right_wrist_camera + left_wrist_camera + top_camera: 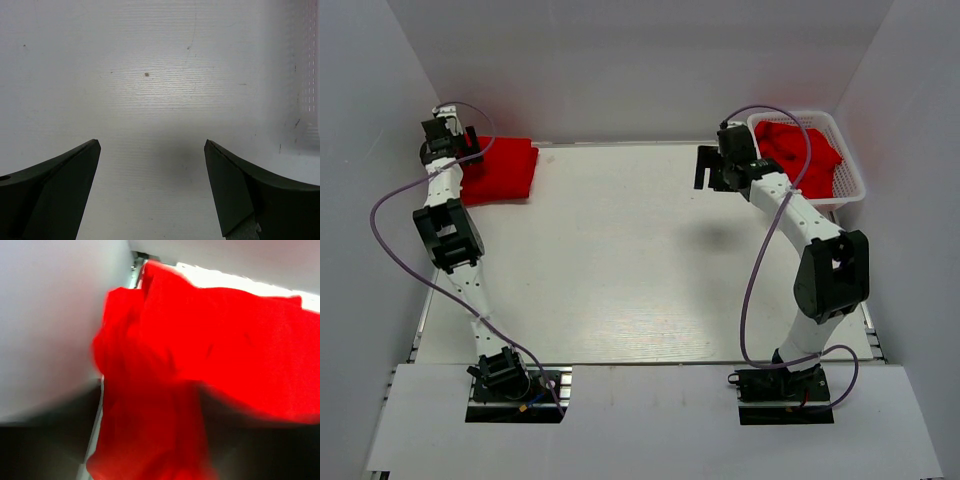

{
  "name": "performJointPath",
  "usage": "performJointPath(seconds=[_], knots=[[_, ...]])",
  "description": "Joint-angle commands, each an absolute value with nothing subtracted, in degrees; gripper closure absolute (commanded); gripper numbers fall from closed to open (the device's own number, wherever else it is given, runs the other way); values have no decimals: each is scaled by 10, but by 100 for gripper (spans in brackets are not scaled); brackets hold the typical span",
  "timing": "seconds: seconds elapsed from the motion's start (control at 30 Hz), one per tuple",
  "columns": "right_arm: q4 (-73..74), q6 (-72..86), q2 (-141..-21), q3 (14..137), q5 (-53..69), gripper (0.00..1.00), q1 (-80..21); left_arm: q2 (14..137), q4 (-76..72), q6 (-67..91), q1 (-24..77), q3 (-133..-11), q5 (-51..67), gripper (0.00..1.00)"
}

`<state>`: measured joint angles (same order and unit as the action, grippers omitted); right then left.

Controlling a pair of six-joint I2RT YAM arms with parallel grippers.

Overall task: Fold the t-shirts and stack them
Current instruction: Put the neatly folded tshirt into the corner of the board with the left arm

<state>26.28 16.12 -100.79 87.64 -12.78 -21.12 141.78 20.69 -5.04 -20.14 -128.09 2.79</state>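
T-shirt [508, 170] of bright red cloth is lying folded far-left w/ left gripper [472, 142] at its edge (open), while right gripper [152, 145] is hovering wide open near white plastic lattice basket [852, 178] of more red shirts [802, 155], prob. for next pick.

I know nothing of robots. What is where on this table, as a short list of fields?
Folded stack: red, far left corner of the table
Basket: white, far right, holds crumpled red t-shirts
Left gripper: at the stack's edge; open
Right gripper: open, empty, above bare table beside the basket
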Motion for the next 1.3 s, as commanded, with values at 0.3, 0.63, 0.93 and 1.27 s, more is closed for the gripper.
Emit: performJointPath(seconds=[0.3, 0.63, 0.93, 1.27], knots=[[270, 149, -1014, 918, -108, 10, -227, 1330, 178, -9, -206, -1262, 35, 0], [254, 136, -1000, 914, -99, 10, -236, 1283, 197, 7, -195, -1223, 52, 0], [240, 136, -988, 901, -76, 10, -240, 1155, 226, 46, -176, -1075, 46, 0], [235, 182, -897, 777, -72, 10, -235, 989, 332, 144, -40, -920, 29, 0]])
